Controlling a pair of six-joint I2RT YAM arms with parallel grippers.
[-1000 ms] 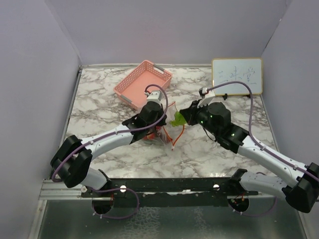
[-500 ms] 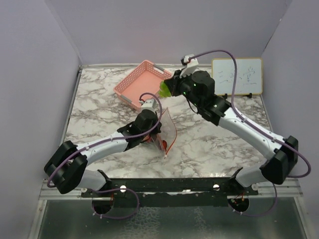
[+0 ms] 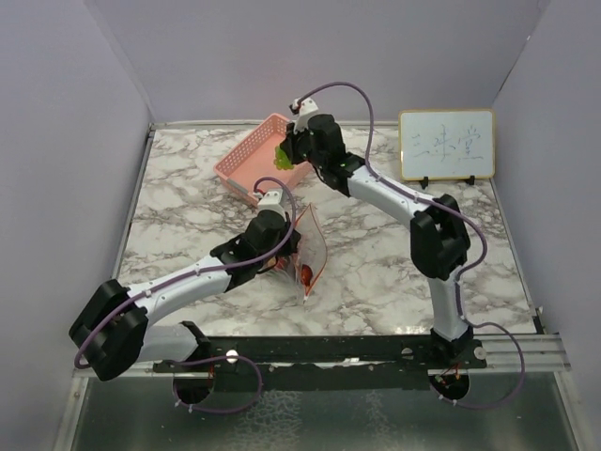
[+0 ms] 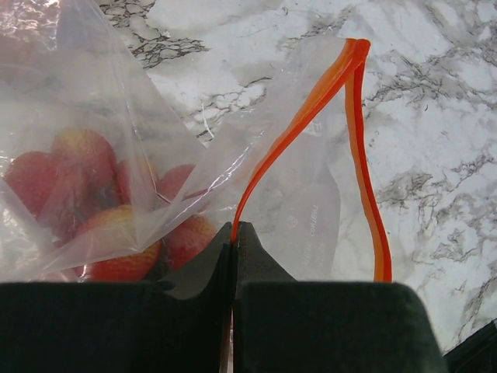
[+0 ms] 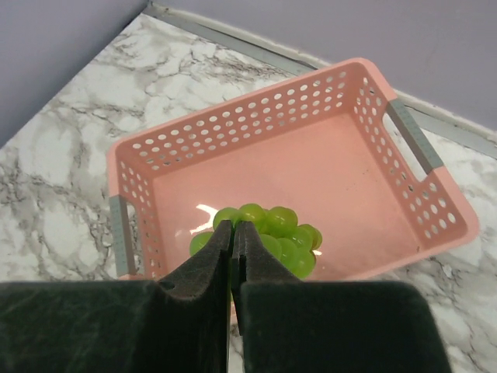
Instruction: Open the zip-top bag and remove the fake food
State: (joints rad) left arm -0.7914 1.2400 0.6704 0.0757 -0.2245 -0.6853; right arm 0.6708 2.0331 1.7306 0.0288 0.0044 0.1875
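Note:
The zip-top bag (image 3: 314, 246) stands open mid-table, its orange zip strip (image 4: 361, 155) spread in a loop. My left gripper (image 4: 234, 228) is shut on one side of that strip at the bag's mouth (image 3: 293, 256). Red fake food (image 4: 81, 175) still lies inside the bag (image 4: 155, 140), behind crinkled plastic. My right gripper (image 5: 233, 227) is shut on a green grape cluster (image 5: 286, 231) and holds it over the pink basket (image 5: 233, 116). From the top view the right gripper (image 3: 285, 152) and the grapes (image 3: 280, 156) hang above the basket's right side.
The pink mesh basket (image 3: 246, 162) sits at the back of the marble table, with nothing else seen in it. A small whiteboard (image 3: 446, 144) stands at the back right. Purple walls close in the sides and back.
The right arm has swung from the bag up and left to the basket, carrying the green grapes. The left arm has drawn the bag a little toward the near edge.

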